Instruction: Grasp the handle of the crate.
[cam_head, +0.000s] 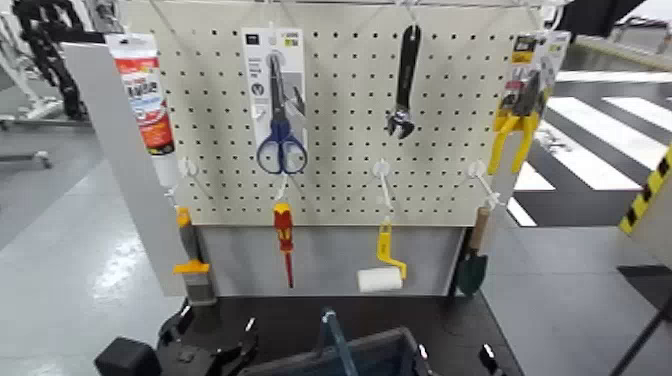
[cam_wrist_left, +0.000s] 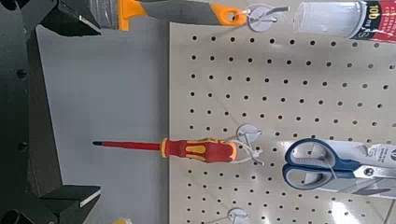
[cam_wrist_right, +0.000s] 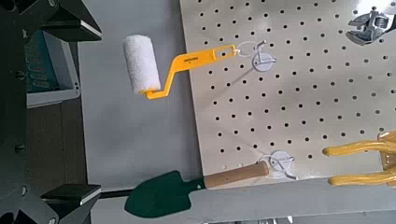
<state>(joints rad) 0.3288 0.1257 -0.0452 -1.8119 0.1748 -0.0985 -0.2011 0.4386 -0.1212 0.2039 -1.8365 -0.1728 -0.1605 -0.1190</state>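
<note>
The dark crate (cam_head: 372, 356) sits at the bottom edge of the head view, on the black table in front of the pegboard. Its thin blue-grey handle (cam_head: 336, 344) rises upright from the rim. My left gripper (cam_head: 205, 352) is low at the left of the crate, apart from the handle. In the left wrist view the left gripper (cam_wrist_left: 93, 110) is open and empty, facing a red and yellow screwdriver (cam_wrist_left: 191, 148). My right gripper (cam_wrist_right: 93, 110) is open and empty too, with a corner of the crate (cam_wrist_right: 49, 70) beside it. Only a bit of the right gripper (cam_head: 488, 358) shows in the head view.
A pegboard (cam_head: 340, 150) stands behind the table with scissors (cam_head: 281, 110), a wrench (cam_head: 404, 85), yellow pliers (cam_head: 518, 115), a paint roller (cam_head: 381, 272), a trowel (cam_head: 470, 265) and a tube (cam_head: 145, 95). A grey panel (cam_head: 120, 160) leans at its left.
</note>
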